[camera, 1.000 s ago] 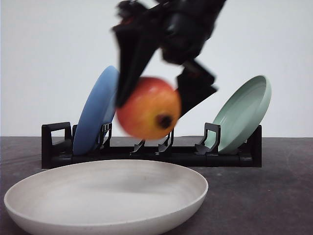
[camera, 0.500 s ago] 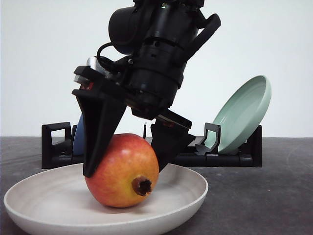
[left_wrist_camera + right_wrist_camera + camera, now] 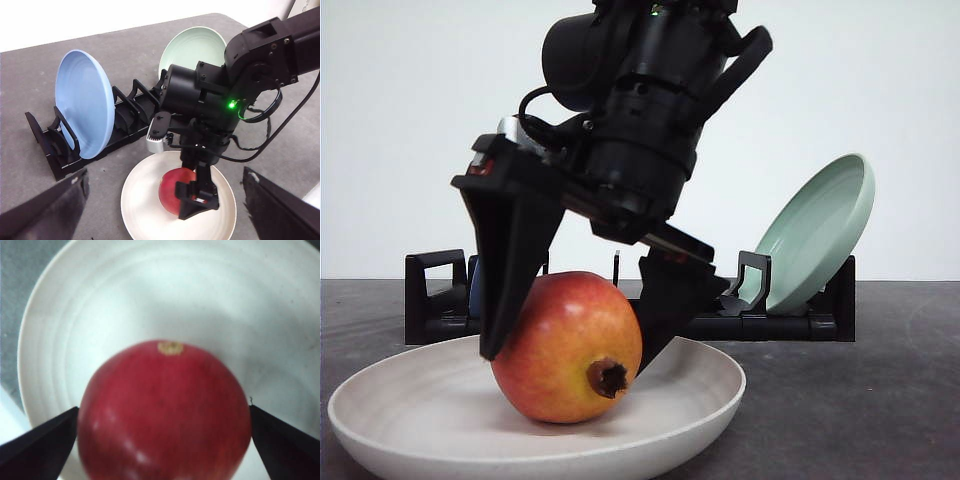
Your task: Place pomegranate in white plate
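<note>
The pomegranate (image 3: 565,350), red shading to orange with a dark calyx facing forward, rests in the white plate (image 3: 420,400) at the table's front. My right gripper (image 3: 565,360) comes down from above with one black finger on each side of the fruit, slightly parted and close to its skin. In the right wrist view the pomegranate (image 3: 165,410) sits between the two fingertips over the white plate (image 3: 100,300). The left wrist view looks down on the pomegranate (image 3: 172,192) in the white plate (image 3: 137,200) from above. My left gripper (image 3: 165,172) hangs high above, fingers spread wide and holding nothing.
Behind the plate a black dish rack (image 3: 430,300) runs across the table. A blue plate (image 3: 82,102) stands in its left end and a pale green plate (image 3: 820,230) leans at its right end. Dark grey table surface (image 3: 860,400) lies to the right.
The right gripper brought the pomegranate down from mid-air into the white plate. In the last half second its left finger moved outward from the fruit, which stayed put.
</note>
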Available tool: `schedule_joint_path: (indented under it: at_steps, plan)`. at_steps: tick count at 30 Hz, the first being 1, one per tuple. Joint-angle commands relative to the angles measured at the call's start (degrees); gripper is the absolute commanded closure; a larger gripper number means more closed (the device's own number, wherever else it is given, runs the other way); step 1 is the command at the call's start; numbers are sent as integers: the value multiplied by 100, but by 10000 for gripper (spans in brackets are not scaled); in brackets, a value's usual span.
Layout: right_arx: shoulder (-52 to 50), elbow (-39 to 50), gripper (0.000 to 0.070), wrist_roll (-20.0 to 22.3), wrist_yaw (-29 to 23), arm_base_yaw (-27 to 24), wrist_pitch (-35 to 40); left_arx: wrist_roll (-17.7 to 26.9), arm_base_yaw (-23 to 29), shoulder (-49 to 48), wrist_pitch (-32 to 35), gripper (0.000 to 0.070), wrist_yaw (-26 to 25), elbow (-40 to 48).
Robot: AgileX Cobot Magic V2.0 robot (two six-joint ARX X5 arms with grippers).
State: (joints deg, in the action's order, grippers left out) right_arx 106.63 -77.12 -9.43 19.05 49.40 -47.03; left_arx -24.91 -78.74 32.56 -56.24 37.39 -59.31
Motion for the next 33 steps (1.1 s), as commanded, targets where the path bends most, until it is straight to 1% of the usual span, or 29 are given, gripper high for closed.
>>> schedule_joint_path:
  at_steps: [1, 6, 13, 15, 18, 25, 30, 33]
  plan:
    - [-273, -203, 0, 143, -9, 5, -74, -32, -72, 33, 21, 109, 37, -105]
    - [-1379, -210, 0, 195, -70, -260, -425, -33, -72, 33, 12, 109, 37, -105]
    - [-3434, -208, 0, 416, -702, -860, -1271, -31, -72, 33, 17, 109, 37, -105]
    - [-4014, -205, 0, 554, -722, -1035, -1363, -26, -72, 33, 22, 109, 37, -105]
    - [-4800, -205, 0, 581, -716, -1203, -1392, -16, -72, 44, 118, 109, 53, -105]
    - [-6096, -197, 0, 544, -778, -1236, -1444, 24, -72, 76, 433, 108, 447, -105]
    - [-6663, -197, 0, 423, -1123, -1236, -1633, 69, -72, 76, 604, 109, 727, -105]
    - [-6892, -197, 0, 404, -1198, -1236, -1683, 213, -72, 76, 673, 109, 812, -105]
